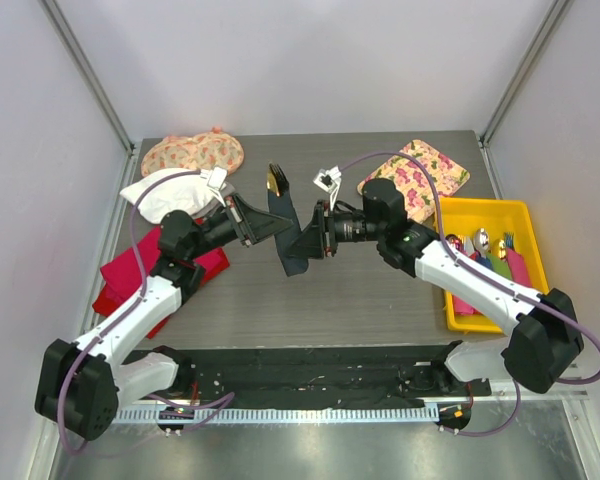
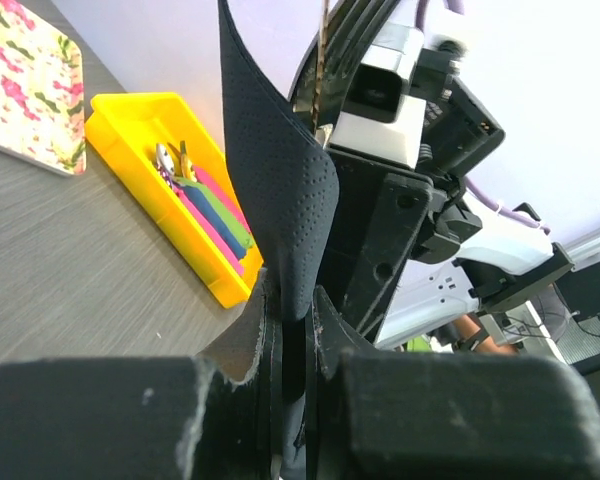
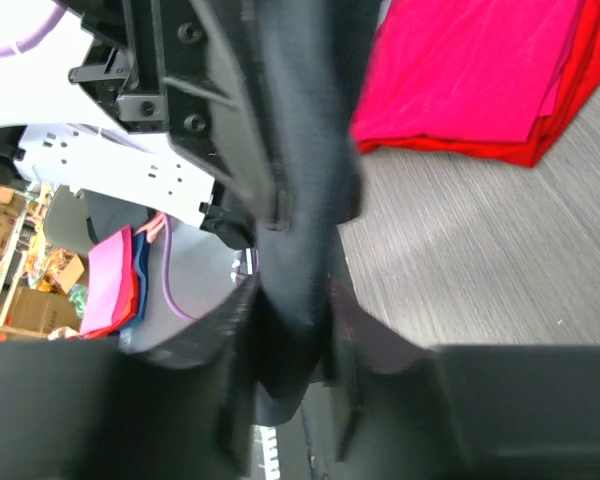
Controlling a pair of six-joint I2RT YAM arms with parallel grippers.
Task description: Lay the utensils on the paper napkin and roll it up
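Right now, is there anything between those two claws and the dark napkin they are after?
Nothing visible stands between them. The paper napkin is up off the table, pinched from one side. The left gripper is shut on it, and the right gripper has it between its fingers, still closing.

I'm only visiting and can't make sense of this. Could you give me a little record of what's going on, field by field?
Left tool: shut on the napkin
Right tool: napkin between its fingers; grip unclear
Napkin: dark, bunched into a strip, held between both arms
Utensil: tan tip pokes from the napkin's far end
Tray: yellow, on the right, with cutlery inside
Red cloth: lies under the left arm
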